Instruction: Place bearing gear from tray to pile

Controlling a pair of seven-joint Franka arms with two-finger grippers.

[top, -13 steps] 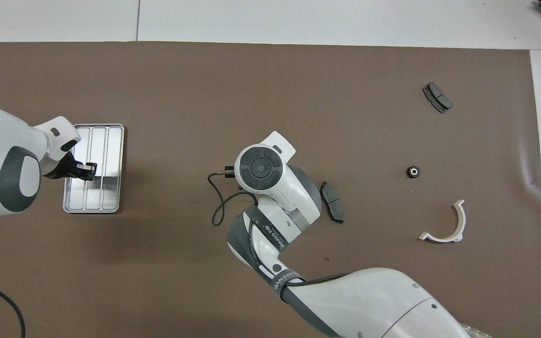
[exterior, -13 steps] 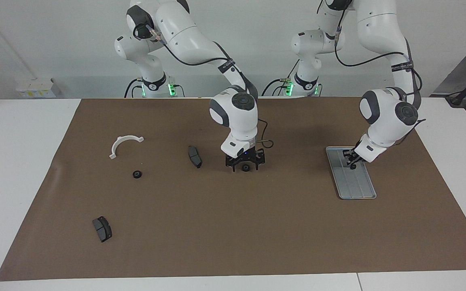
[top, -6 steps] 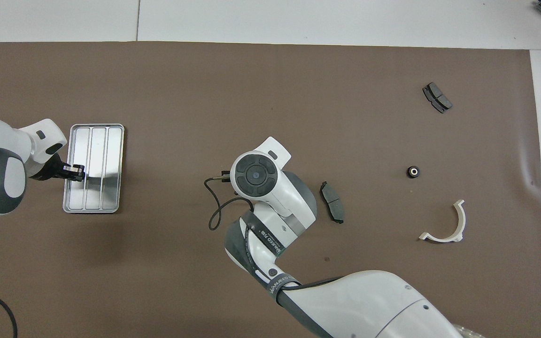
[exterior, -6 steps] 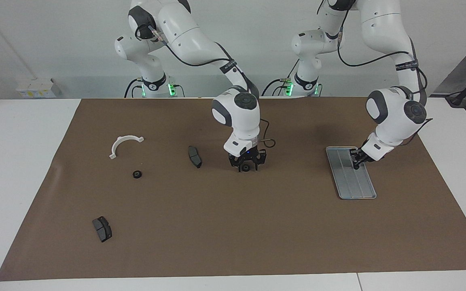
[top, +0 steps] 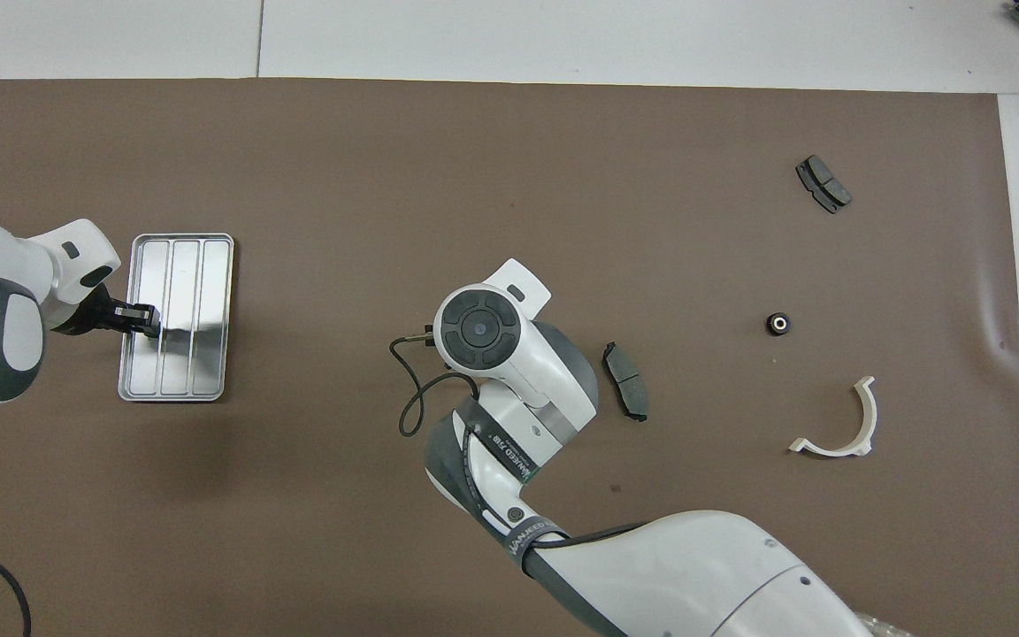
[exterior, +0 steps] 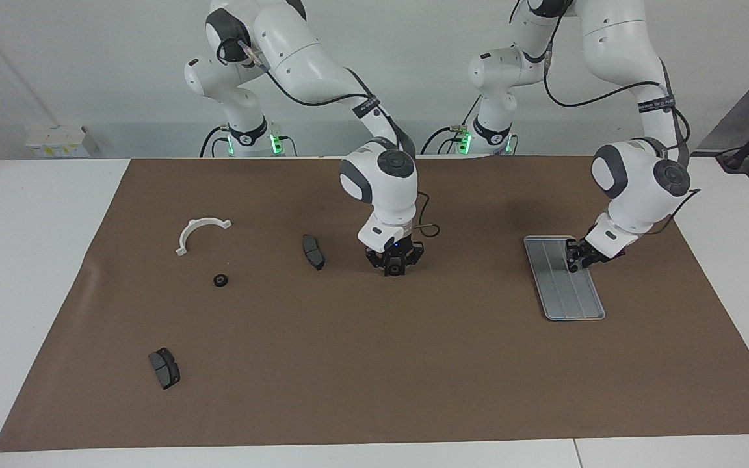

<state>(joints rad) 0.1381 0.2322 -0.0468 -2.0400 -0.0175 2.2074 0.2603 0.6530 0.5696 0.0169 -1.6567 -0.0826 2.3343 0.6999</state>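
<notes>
- Apparently bare inside, the flat rectangular silver-grey metal tray (exterior: pixel 564 278) (top: pixel 175 317), ridged lengthwise with rounded corners and a raised rim, lay on the brown mat (exterior: pixel 374 364) toward the left arm's end of the tabletop.
- The small black round bearing gear (exterior: pixel 220 281) (top: pixel 777 324) sat on the mat toward the right arm's end, among the scattered pile.
- That pile held a white semicircular plastic bracket (exterior: pixel 200 233) (top: pixel 838 421) and two dark grey curved brake pads: one (exterior: pixel 313 251) (top: pixel 625 380) near the table's middle, the other (exterior: pixel 164 368) (top: pixel 823 183) farthest from the robots.
- The left gripper (exterior: pixel 575 263) (top: pixel 140 319) hung over the tray's edge; I cannot tell how its fingers stood.
- The right gripper (exterior: pixel 394 265) pointed straight down at the mat's middle, beside the nearer pad, its fingers drawn together around a small dark object that could not be identified.
</notes>
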